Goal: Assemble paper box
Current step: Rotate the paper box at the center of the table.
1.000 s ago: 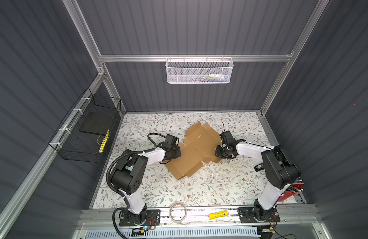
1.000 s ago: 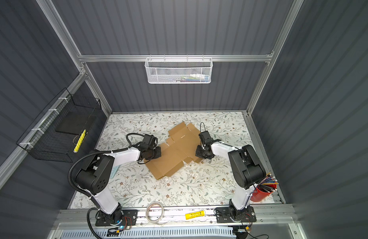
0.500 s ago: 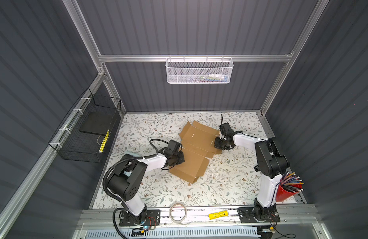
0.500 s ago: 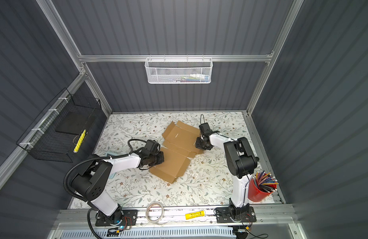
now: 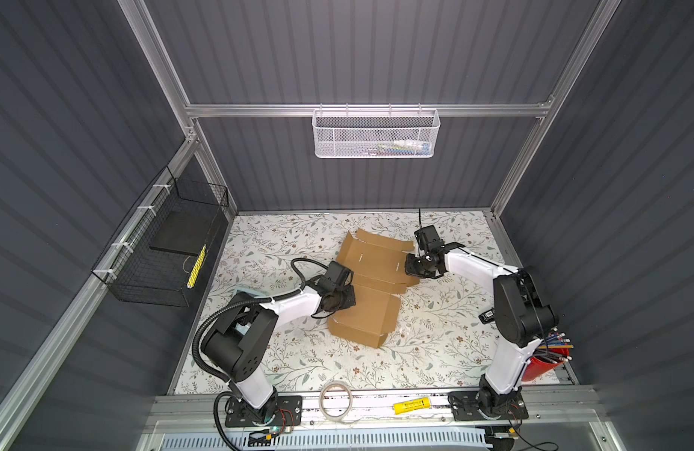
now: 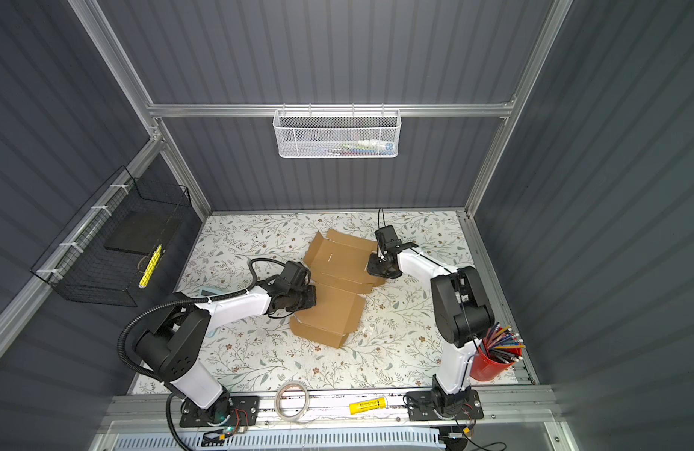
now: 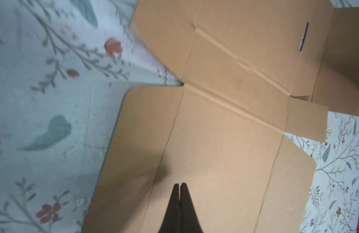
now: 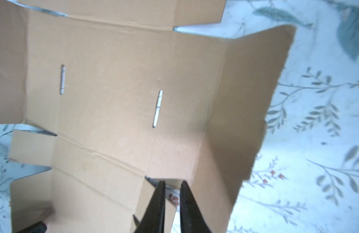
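Observation:
The paper box (image 5: 370, 291) (image 6: 337, 300) is a brown die-cut cardboard sheet lying unfolded in the middle of the floral table. Its panels, creases and slits fill the left wrist view (image 7: 225, 121). My left gripper (image 7: 180, 184) (image 5: 339, 300) is shut, its tips on the sheet's near panel by a crease. At the sheet's far right edge is my right gripper (image 8: 172, 182) (image 5: 413, 269), open a little, with table and some cardboard showing between its fingers. Beside it a side flap (image 8: 245, 100) stands tilted up, and a small tab (image 8: 146, 199) lies next to one finger.
A tape roll (image 5: 336, 398) and a yellow tube (image 5: 412, 405) lie on the front rail. A red cup of pencils (image 5: 548, 361) stands at the near right. A black wire basket (image 5: 169, 250) hangs on the left wall, a white mesh basket (image 5: 376, 132) on the back wall.
The sheet has turned and slid towards the front with the left gripper on it. My right gripper moved towards the back with the sheet's edge, and its jaws have parted.

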Motion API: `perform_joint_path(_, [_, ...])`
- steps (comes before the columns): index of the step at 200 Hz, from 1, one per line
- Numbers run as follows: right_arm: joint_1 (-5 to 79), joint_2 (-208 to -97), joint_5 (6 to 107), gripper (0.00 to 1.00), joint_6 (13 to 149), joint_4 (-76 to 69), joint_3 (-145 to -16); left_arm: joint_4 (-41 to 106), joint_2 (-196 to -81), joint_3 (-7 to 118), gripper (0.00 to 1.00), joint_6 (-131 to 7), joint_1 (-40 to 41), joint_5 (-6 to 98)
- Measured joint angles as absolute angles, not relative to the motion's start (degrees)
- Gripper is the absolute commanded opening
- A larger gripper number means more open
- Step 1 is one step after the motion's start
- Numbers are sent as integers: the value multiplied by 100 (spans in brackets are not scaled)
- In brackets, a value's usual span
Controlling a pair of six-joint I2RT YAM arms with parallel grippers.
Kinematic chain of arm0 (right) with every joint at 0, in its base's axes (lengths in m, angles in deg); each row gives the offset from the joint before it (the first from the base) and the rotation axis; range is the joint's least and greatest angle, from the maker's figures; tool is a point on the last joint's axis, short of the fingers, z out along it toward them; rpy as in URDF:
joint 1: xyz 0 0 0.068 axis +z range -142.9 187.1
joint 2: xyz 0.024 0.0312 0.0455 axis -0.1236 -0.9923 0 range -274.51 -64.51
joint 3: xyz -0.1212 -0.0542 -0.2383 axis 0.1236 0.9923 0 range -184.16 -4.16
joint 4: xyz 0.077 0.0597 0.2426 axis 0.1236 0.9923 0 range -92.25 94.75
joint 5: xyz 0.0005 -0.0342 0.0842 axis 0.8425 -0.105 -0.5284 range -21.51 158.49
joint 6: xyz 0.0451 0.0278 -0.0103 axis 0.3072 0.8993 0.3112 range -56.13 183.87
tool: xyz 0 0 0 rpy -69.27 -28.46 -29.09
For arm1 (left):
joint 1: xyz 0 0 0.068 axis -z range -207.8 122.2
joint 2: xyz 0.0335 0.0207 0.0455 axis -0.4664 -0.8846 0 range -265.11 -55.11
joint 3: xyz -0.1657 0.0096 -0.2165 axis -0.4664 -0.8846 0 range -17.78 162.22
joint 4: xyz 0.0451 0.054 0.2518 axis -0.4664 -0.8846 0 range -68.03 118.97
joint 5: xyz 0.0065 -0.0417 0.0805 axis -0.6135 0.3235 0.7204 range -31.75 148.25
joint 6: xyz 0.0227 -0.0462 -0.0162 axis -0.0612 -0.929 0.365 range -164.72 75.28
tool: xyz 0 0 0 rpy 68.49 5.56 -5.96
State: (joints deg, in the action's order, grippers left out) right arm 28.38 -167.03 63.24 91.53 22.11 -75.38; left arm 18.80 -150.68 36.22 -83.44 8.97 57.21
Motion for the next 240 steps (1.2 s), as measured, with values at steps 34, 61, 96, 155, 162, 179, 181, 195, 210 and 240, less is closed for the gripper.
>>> perform_joint_path(34, [3266,-15877,6518,15,9254,2320,-7149,1751,-15070,4007,0,-7977,884,5878])
perform_joint_path(61, [3843,-15582,6619,12,9536,2327,-6786,1699,-15155,4016,0,-7839,847,5920])
perform_joint_path(96, [4641,-15606,6619,11,9982,2309,-6568,1622,-15273,4013,0,-7738,814,5961])
perform_joint_path(155, [5072,-15897,6391,11,10449,2194,-6229,1633,-15278,3832,0,-7699,799,6110])
perform_joint_path(162, [5083,-15921,6367,11,10478,2176,-6179,1637,-15289,3799,0,-7699,786,6114])
perform_joint_path(179, [5098,-15969,6328,11,10506,2156,-6089,1670,-15339,3710,0,-7703,771,6116])
perform_joint_path(181, [5098,-15976,6328,11,10508,2154,-6080,1674,-15346,3699,0,-7703,771,6116])
perform_joint_path(195, [5098,-16015,6324,11,10521,2139,-6063,1716,-15398,3635,0,-7710,771,6105])
perform_joint_path(210, [5087,-16087,6322,11,10521,2086,-6063,1812,-15413,3570,0,-7734,771,6101])
perform_joint_path(240, [4967,-16360,6252,11,10491,2001,-6063,2044,-15385,3423,0,-7817,771,6051])
